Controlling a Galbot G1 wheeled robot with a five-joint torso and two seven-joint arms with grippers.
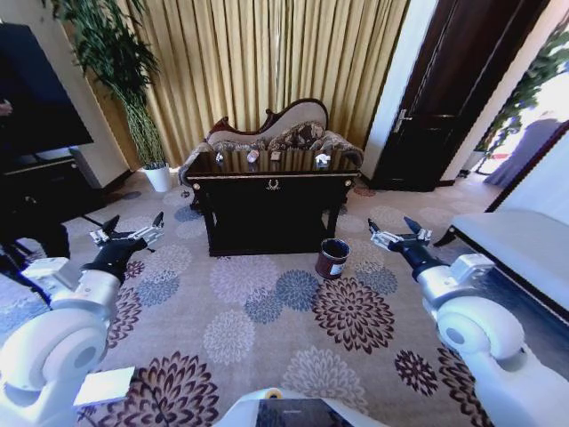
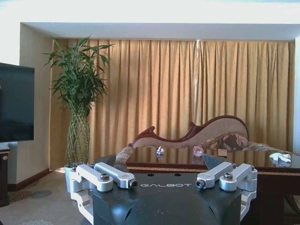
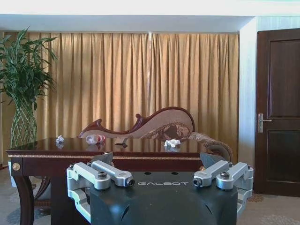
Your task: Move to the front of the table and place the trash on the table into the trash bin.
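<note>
The table (image 1: pixel 271 191) stood ahead of the robot, well apart from both grippers. On its top lay the bottle (image 3: pixel 94 138), a white scrap (image 3: pixel 172 143) and what looked like a small crumpled piece (image 3: pixel 59 138). The bin (image 1: pixel 332 258) sat on the carpet by the table's front right corner. The left gripper (image 1: pixel 129 233) and right gripper (image 1: pixel 400 234) hovered above table height, fingers spread, holding nothing.
</note>
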